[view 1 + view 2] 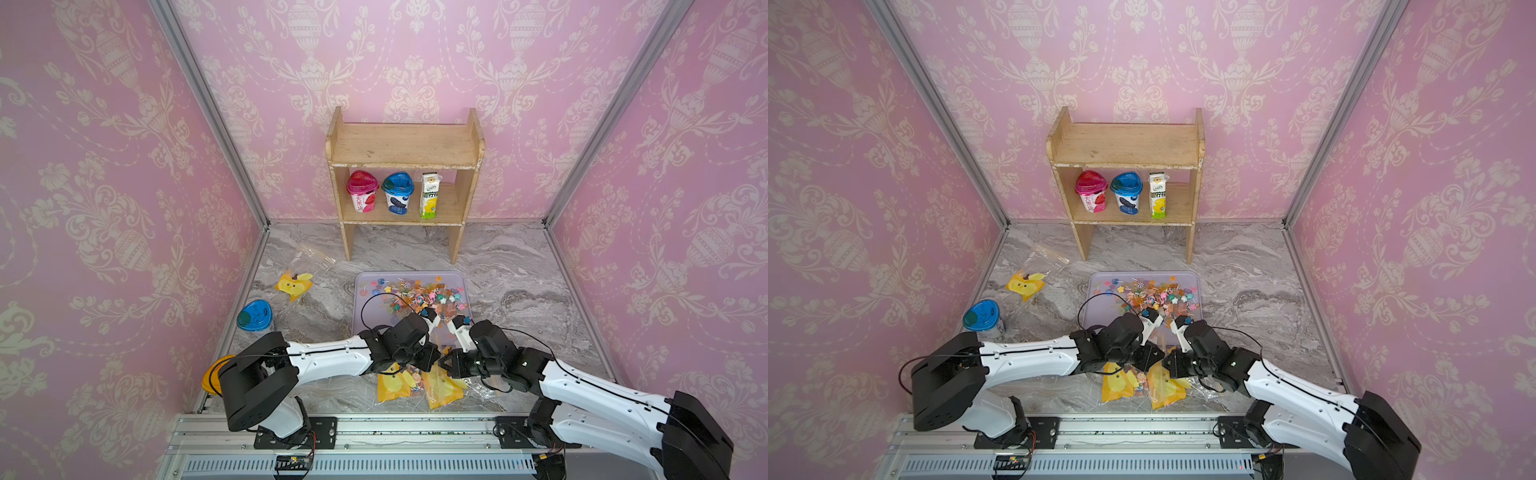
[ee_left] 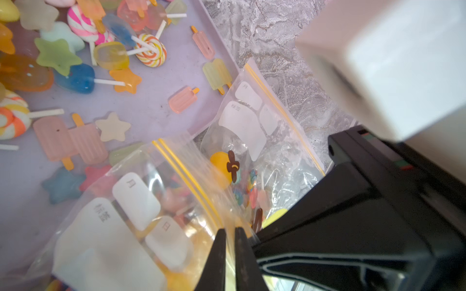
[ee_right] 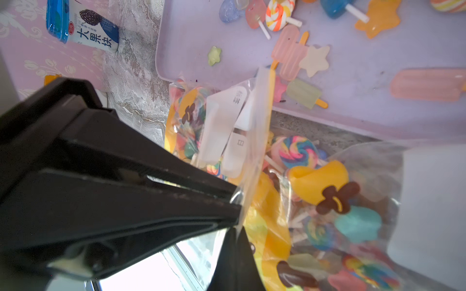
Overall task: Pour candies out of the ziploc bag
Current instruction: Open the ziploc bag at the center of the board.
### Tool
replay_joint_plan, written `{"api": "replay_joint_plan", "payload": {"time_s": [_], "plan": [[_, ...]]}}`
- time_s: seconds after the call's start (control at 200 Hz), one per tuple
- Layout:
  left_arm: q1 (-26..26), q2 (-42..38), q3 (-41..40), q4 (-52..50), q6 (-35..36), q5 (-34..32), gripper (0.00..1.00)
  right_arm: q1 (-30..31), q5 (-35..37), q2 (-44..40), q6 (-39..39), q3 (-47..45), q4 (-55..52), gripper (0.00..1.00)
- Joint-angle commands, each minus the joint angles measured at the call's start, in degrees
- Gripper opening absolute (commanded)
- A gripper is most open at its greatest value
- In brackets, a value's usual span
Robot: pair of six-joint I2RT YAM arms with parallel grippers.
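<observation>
A clear ziploc bag [image 2: 131,216] with yellow print and white label patches lies at the front edge of the lavender tray [image 1: 365,316], under both wrists. My left gripper [image 2: 229,230] is closing on the bag's thin plastic by the yellow zip line. My right gripper [image 3: 235,229] is shut on bag film right beside it; their tips meet in both top views, left gripper [image 1: 432,360], right gripper [image 1: 445,362]. Several candies [image 1: 419,295], stars, ice-lolly shapes and swirl lollipops, lie spread over the tray. More candies [image 3: 295,151] show inside the bag.
A second yellow-printed bag [image 1: 442,388] lies beside the first bag [image 1: 392,384]. An empty duck-print bag [image 1: 295,284] and a blue-lidded cup [image 1: 254,316] sit at the left. A wooden shelf [image 1: 405,145] with two cups and a carton stands at the back.
</observation>
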Motion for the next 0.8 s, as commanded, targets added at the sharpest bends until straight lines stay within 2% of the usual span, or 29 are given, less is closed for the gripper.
{"api": "replay_joint_plan", "payload": {"time_s": [0.0, 0.125, 0.796], "plan": [[0.5, -1.48, 0.23, -3.64, 1.77, -0.96, 0.07, -0.04, 3.44, -2.29, -0.51, 0.22, -2.02, 0.0], [0.51, -2.38, 0.12, -4.45, 2.2, -1.73, 0.0, -0.21, 4.86, -3.13, -0.77, 0.45, -4.05, 0.0], [2.27, -10.4, 2.34, -15.41, 7.07, -4.9, 0.0, -2.97, 6.45, -3.67, -3.06, 2.93, -8.41, 0.0]]}}
